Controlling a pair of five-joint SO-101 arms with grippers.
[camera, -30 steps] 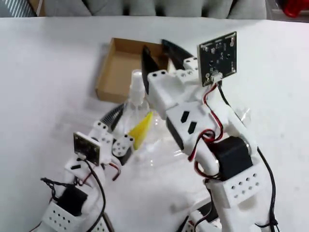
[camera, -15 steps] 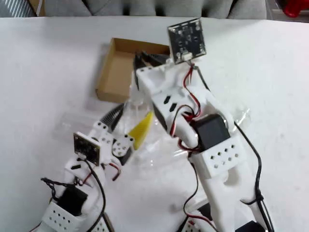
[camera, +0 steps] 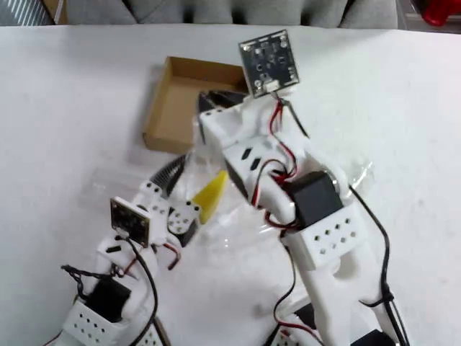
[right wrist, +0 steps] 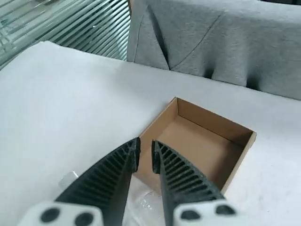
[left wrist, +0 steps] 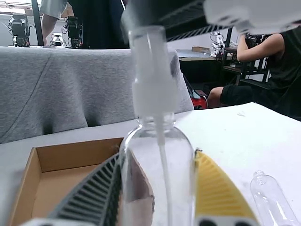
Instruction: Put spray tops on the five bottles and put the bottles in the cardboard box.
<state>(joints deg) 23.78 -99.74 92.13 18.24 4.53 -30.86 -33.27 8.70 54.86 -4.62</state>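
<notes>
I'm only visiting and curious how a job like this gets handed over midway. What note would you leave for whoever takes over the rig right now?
Left end effector: shut on an upright clear bottle, close to the cardboard box.
Right end effector: fingers almost together with nothing between them, hanging just above the spray top.
Done: that spray top sits on the held bottle's neck; whether it is fully seated cannot be told.
Left: no bottle shows in the box. A second bottle lies on the table without a top. Box the held one, then top and box the others.
</notes>
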